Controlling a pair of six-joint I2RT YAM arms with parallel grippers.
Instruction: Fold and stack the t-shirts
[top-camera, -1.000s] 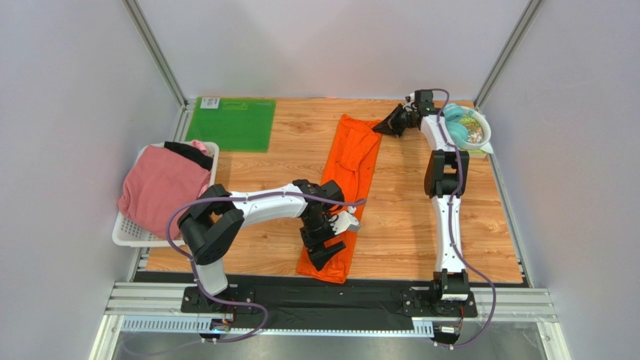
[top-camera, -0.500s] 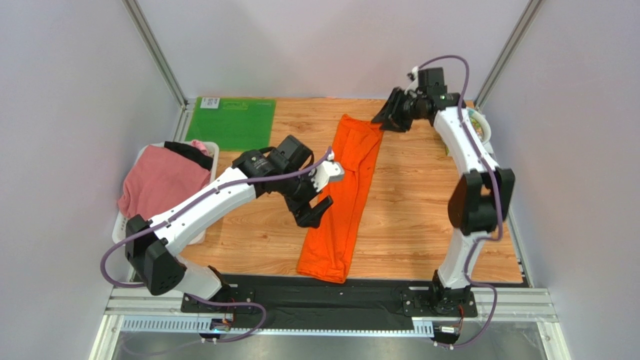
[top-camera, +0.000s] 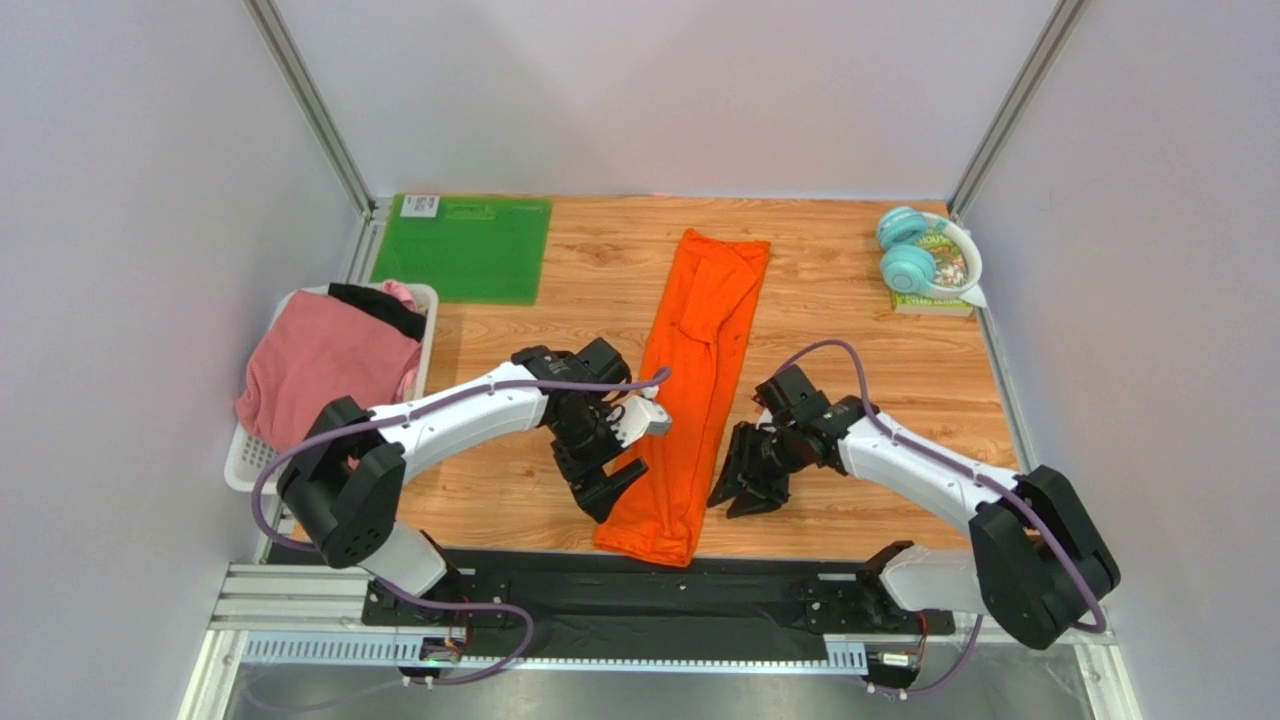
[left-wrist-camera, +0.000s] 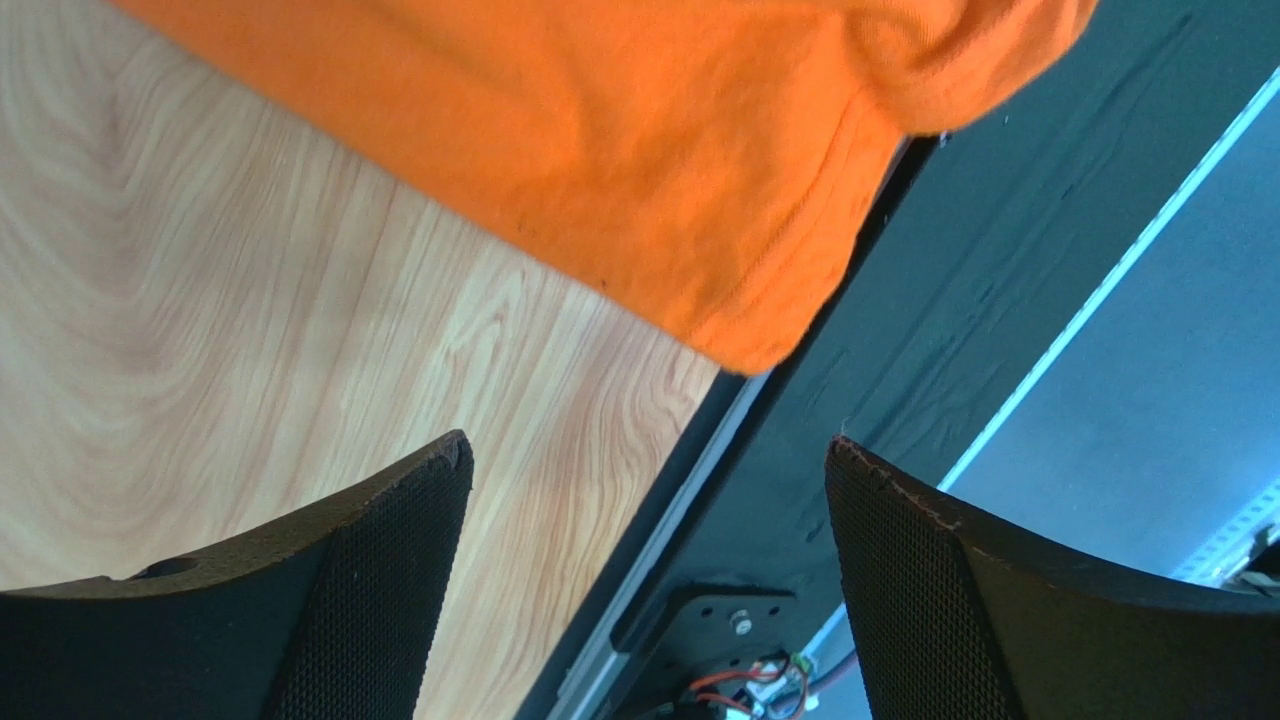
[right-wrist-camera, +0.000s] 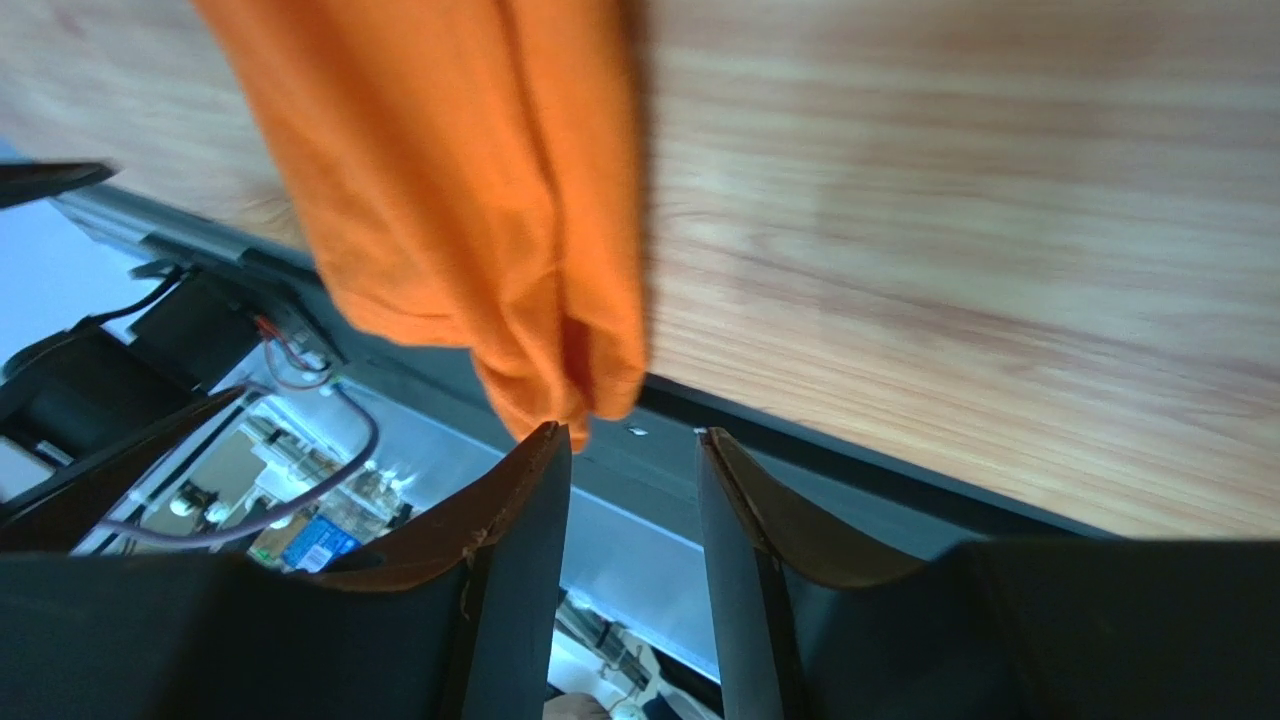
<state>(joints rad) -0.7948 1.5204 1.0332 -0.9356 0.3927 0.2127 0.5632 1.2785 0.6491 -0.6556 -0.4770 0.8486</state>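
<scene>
The orange t-shirt (top-camera: 694, 375) lies folded into a long narrow strip on the wooden table, running from the far middle to the near edge. My left gripper (top-camera: 607, 483) hovers just left of its near end, jaws wide open and empty; the left wrist view shows the shirt's near corner (left-wrist-camera: 676, 180) ahead of the gripper (left-wrist-camera: 646, 465). My right gripper (top-camera: 745, 483) is just right of the same end, jaws partly open with nothing between them (right-wrist-camera: 631, 443); the shirt's corner (right-wrist-camera: 451, 195) hangs by its left fingertip. The pink t-shirt (top-camera: 323, 375) and the black t-shirt (top-camera: 376, 309) sit in the basket.
A white basket (top-camera: 253, 462) stands at the left table edge. A flat green mat (top-camera: 463, 248) lies at the far left. Teal headphones (top-camera: 906, 255) and a green patterned box are at the far right corner. A black strip (top-camera: 781, 578) borders the near edge.
The right arm swung from the shirt's far end down to its near end and its jaws parted. The left gripper went up to the shirt's middle, then came back toward the near end.
</scene>
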